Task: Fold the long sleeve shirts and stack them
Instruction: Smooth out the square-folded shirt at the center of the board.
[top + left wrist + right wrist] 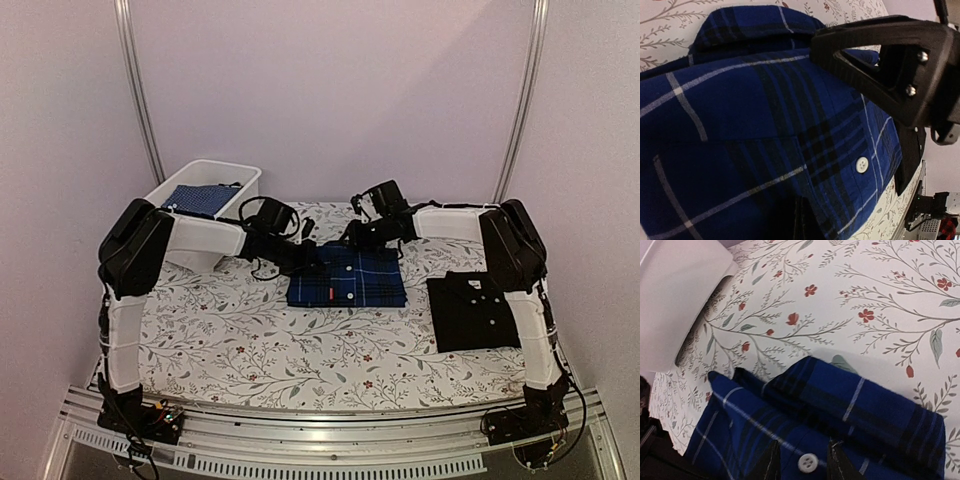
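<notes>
plaid shirt (347, 278) lies folded at centre of the top view on the floral tablecloth (250, 340), collar toward the frame's top. black shirt (472, 308) is folded too, centre-right, near it but apart, so stacking looks not yet done.

risks, imo: if the plaid one gets lifted by its collar edge only, the top layer prob peels up and the fold falls open, since the rest of the bundle would hang free. dragging it instead could ruck the shirt + tablecloth. two claws pulling unevenly could skew it so it lands crooked on the black shirt.

pose: both arms rise from bases at the bottom corners, elbows high, forearms swung inward, wrists meeting at the shirt's upper edge. left gripper (298, 255) is at its upper-left corner, right gripper (365, 236) at upper-middle.

left claw is closed tight. its finger (880, 60) sits over the plaid; can't tell if cloth is pinched. right claw is narrow, part-open: fingertips (771, 466) straddle a white button (808, 462) below the collar, nothing visibly gripped.

white bin (245, 178), upper left, holds a blue dotted cloth (200, 198).
</notes>
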Action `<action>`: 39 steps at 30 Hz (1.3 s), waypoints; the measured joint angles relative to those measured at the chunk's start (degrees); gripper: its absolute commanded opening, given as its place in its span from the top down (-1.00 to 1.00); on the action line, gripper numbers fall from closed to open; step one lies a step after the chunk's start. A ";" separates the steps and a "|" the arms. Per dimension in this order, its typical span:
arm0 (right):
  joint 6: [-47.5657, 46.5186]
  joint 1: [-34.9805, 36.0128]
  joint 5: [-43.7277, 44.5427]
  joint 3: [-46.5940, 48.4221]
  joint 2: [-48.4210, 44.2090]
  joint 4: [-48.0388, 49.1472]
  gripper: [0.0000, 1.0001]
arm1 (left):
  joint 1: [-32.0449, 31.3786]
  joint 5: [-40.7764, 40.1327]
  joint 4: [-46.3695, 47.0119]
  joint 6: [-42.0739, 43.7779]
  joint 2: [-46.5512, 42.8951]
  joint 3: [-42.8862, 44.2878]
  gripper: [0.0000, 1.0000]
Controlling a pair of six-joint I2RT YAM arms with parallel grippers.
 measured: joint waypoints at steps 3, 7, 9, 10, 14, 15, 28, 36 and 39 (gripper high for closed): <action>-0.17 -2.21 0.00 6.82 7.52 -2.91 0.36 | 0.52 0.35 -0.20 -0.33 2.86 2.21 0.98; -0.57 -4.09 -1.31 12.87 12.57 -4.79 0.25 | 0.83 0.70 -0.52 -0.37 4.09 3.72 0.89; -0.63 -4.50 -1.57 13.62 12.96 -5.40 0.16 | 0.87 0.79 -0.66 -0.55 4.09 4.02 0.86; -0.72 -4.55 -1.55 13.75 12.96 -5.55 0.11 | 0.87 0.72 -0.92 -0.59 4.09 4.20 0.86; -1.51 -4.46 -1.05 14.03 12.72 -6.21 -0.05 | 0.98 -0.57 -2.84 -0.72 5.16 6.58 0.88; -1.62 -4.42 -0.83 14.03 12.50 -6.51 -0.07 | 1.05 -0.94 -2.97 -0.79 5.84 7.39 0.88; -4.00 0.52 9.42 1.51 -5.46 -10.95 -0.15 | 2.23 -2.73 -3.74 -2.05 12.02 12.79 0.86; -0.26 7.93 16.61 -4.55 -6.97 -12.39 -0.26 | 2.25 -2.82 -4.61 -1.95 12.02 13.29 0.85; 0.17 6.75 17.77 0.55 -2.12 -14.51 -0.37 | 2.25 -2.78 -5.18 -1.81 11.93 13.44 0.77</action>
